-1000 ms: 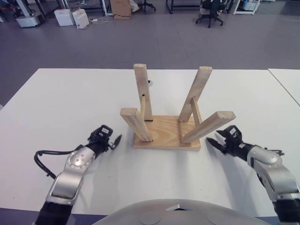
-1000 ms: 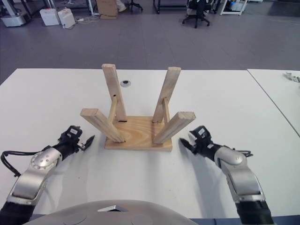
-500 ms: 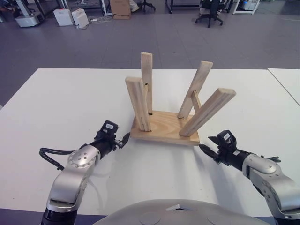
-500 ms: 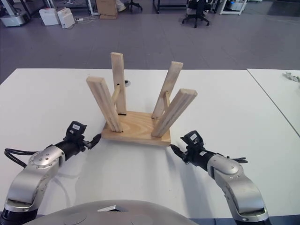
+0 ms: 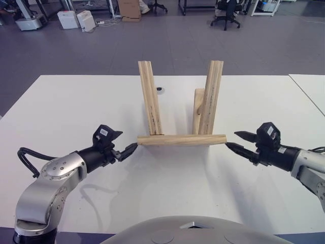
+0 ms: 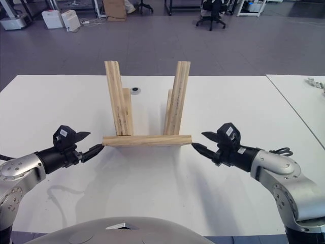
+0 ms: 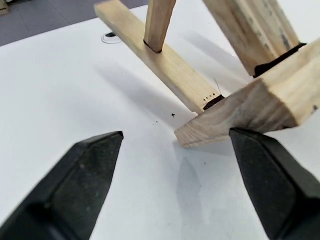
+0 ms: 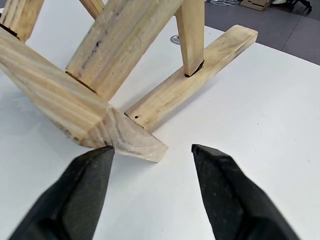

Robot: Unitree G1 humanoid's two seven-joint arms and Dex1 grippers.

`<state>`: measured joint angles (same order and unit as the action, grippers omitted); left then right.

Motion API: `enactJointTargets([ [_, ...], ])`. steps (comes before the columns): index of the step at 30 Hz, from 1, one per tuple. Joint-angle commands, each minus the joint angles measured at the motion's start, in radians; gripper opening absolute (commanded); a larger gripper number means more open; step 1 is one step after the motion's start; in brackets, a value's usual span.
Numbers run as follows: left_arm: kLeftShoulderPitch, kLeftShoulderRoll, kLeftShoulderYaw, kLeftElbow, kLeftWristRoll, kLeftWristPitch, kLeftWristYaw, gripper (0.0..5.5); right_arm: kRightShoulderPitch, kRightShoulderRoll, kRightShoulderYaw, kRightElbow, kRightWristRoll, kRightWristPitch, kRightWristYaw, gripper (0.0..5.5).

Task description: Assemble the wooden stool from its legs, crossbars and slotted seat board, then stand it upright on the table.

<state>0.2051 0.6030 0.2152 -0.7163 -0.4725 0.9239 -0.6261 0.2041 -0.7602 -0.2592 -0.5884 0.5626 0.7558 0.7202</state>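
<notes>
The stool [image 5: 179, 109] lies on its side on the bench [image 5: 71, 101], seat board [image 5: 181, 140] on edge. The left gripper [image 5: 129, 139] and right gripper [image 5: 231, 139] flank its ends, both wide (neither clamping). I'd pinch both ends evenly, then tip slowly.

On white table [image 5: 76, 112], wooden stool [image 5: 181, 140]

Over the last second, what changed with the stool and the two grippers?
The stool tipped away from the robot: its seat board, flat on the table with legs up, now stands on edge, legs pointing away. The left gripper and right gripper followed the board's ends. Jaws stay open; nothing gripped.
</notes>
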Motion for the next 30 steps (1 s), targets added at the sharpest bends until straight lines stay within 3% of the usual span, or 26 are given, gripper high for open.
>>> enactJointTargets([
  [1,-0.088,0.009,0.058,0.047,-0.074,-0.024,-0.026,3.94,-0.14,0.031,-0.066,0.056,0.111,-0.007,0.01,2.9],
  [5,-0.164,-0.063,0.023,0.011,-0.165,-0.003,0.021,3.94,-0.193,0.074,-0.062,0.016,0.247,0.032,-0.019,2.9],
  [8,-0.126,0.023,0.029,0.094,-0.099,-0.066,-0.013,3.94,-0.157,0.036,-0.048,0.053,0.195,0.003,0.008,2.9],
  [11,-0.132,0.129,-0.026,0.225,-0.044,-0.165,-0.145,3.94,-0.206,-0.037,0.045,0.22,0.082,-0.097,0.145,2.9],
  [17,-0.367,0.15,-0.298,0.523,0.085,-0.362,-0.387,3.94,-0.527,-0.04,0.363,0.763,-0.239,-0.487,0.487,2.9],
  [23,-0.562,0.119,-0.462,0.765,0.239,-0.551,-0.501,3.94,-0.713,0.048,0.439,1.039,-0.326,-0.639,0.614,2.9],
  [27,-0.6,0.108,-0.499,0.825,0.246,-0.622,-0.598,3.14,-0.737,0.077,0.445,1.07,-0.324,-0.652,0.686,2.9],
  [30,-0.637,0.101,-0.506,0.896,0.277,-0.701,-0.627,2.66,-0.742,0.09,0.44,1.067,-0.315,-0.645,0.723,2.4],
])
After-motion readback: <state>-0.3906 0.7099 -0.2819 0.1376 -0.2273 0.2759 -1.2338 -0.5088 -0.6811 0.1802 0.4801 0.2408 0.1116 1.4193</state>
